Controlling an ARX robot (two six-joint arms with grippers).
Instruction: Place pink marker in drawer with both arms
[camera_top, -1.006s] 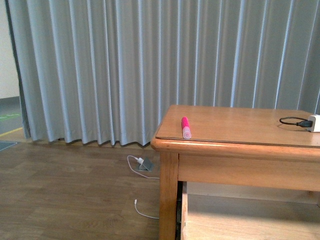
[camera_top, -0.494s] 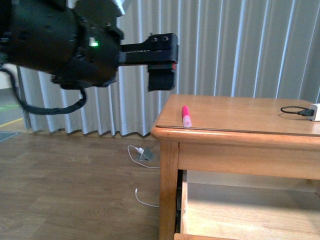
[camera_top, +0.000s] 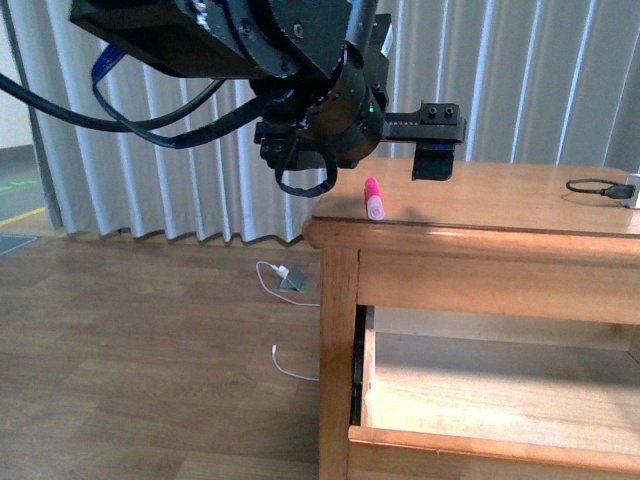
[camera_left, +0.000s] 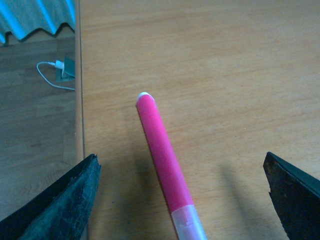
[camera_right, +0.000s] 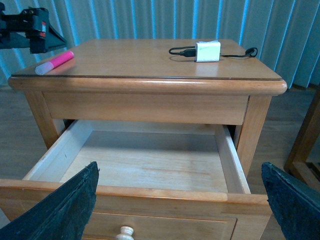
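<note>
Front view: the wooden table (camera_top: 500, 205) fills the right half, and every place below is given from it. The left arm (camera_top: 300, 60) is the big change. A second ago it was out of sight, and half a second ago it hung wholly off the table's left side. Now its black bulk looms above the table's front-left corner and its forearm reaches out over the top. The left gripper (camera_top: 433, 158) hovers above the top, over the marker. In the left wrist view its two fingers (camera_left: 65, 200) stand spread wide, with nothing pinched and both clear of the wood.

The drawer (camera_right: 231, 160) juts out of the table's front, pulled open, with its light wood floor bare and its pale knob (camera_right: 125, 233) at the front. More of its front rim shows in the front view than half a second ago. The right gripper (camera_right: 180, 210) hangs in front of the table above the open drawer, its fingers likewise parted wide and empty.

The pink marker (camera_top: 373, 198) has not shifted. It lies flat on the table top by the front-left corner, touched by nothing, between the spread left fingers. Its body is bright magenta, long and slim. Its pale, translucent pink-white cap points at the table's front edge, and a small white tip marks the far end.
</note>
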